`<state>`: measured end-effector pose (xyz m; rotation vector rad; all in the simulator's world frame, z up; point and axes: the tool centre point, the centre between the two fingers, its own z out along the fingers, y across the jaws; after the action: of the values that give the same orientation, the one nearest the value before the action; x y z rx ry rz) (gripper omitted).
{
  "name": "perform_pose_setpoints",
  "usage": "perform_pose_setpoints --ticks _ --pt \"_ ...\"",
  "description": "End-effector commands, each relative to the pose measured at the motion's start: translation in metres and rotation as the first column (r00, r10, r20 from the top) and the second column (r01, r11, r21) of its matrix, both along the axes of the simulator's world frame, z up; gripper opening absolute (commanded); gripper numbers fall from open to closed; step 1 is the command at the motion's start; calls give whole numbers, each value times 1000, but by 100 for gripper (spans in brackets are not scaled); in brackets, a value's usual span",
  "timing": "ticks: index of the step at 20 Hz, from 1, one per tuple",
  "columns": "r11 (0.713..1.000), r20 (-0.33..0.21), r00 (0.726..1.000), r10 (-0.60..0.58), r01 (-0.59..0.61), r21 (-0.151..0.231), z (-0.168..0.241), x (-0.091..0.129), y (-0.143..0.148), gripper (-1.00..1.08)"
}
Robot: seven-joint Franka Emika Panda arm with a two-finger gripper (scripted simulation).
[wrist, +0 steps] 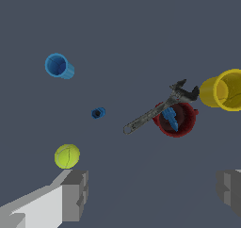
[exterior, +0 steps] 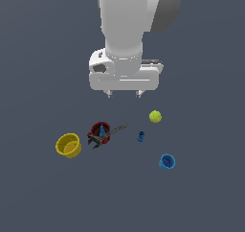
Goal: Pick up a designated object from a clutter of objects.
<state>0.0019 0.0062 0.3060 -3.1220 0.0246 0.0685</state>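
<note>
Looming closest to you in the exterior view is the white arm (exterior: 127,25), hanging over the dark grey floor (exterior: 206,202) and filling the upper middle of that picture. Its gripper (exterior: 124,95) is sitting high above the scattered things, touching none of them. In the wrist view you are seeing its two grey fingers (wrist: 74,194) standing wide apart with nothing between them.

Going down in size, the yellow cup (exterior: 68,145) is standing upright at the exterior view's left, mouth up toward you. Just beside it, toward the exterior view's right, you are looking at the red mug (exterior: 100,132), the thing you are after. It is sitting near the middle of the floor, below the gripper and a little toward the exterior view's left. A small blue piece (wrist: 170,118) is resting inside its mouth. A dark grey wrench (wrist: 157,108) is lying across the mug's rim, its jawed end pointing toward the yellow cup and its handle reaching out the other way.

The blue cup (exterior: 167,161) is lying well apart at the exterior view's right. The yellow-green ball (exterior: 155,116) is resting above it, nearer the gripper. Between the ball and the mug, a tiny blue piece (exterior: 140,136) is sitting alone.
</note>
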Motion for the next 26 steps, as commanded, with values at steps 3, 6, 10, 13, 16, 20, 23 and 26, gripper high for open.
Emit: perform_pose_setpoints --ticks 3,6,10,13,16,20,23,26 --pt "1000 -1 1000 7 -7 -2 0 0 1 100" --pt "999 -6 999 42 -42 -12 1 -1 9 100" --pt "997 -12 997 75 -75 -22 4 -2 17 100" --pt "997 -12 997 72 -73 -21 3 -2 16 100" --pt "997 -10 997 76 -77 -20 0 -1 13 100" --pt "996 -7 996 93 -93 -17 -12 2 7 100" --pt "994 -3 994 111 -111 -13 -25 5 -2 100" --pt "991 3 991 135 -135 -10 -43 9 -13 100"
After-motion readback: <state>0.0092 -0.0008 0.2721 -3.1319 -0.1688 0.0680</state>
